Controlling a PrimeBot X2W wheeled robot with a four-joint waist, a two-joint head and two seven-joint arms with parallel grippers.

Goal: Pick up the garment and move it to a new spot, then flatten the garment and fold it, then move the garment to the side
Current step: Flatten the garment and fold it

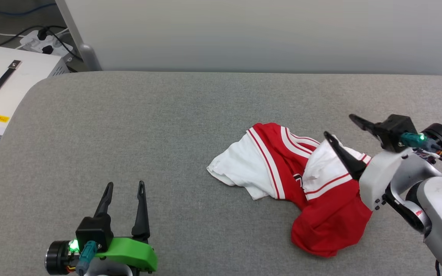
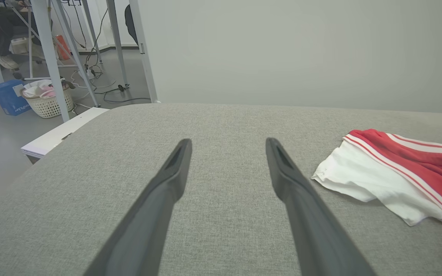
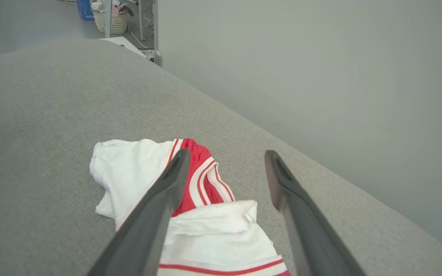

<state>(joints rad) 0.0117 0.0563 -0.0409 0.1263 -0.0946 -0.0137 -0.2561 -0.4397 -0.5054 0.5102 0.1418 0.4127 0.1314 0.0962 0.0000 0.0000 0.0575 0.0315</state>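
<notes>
The garment [image 1: 301,180] lies crumpled on the grey table [image 1: 129,126], right of centre, showing red cloth, white sleeves and red-white striped trim. My right gripper [image 1: 338,124] hangs high over the garment's right part, fingers pointing up-left, open and holding nothing. In the right wrist view the right gripper [image 3: 227,152] spreads above the garment [image 3: 129,168], with its left finger across the red stripes. At the near left my left gripper [image 1: 125,184] stands open over bare table, well apart from the cloth. The left wrist view has the left gripper [image 2: 228,142] open, with the garment [image 2: 397,180] off to the right.
A grey wall panel [image 1: 267,34] runs behind the table's far edge. Left of the table sit a white box with a black handle [image 1: 2,84] and a power strip [image 1: 42,42]. A laundry basket [image 2: 48,101] and a blue box [image 2: 8,97] stand on the floor beyond.
</notes>
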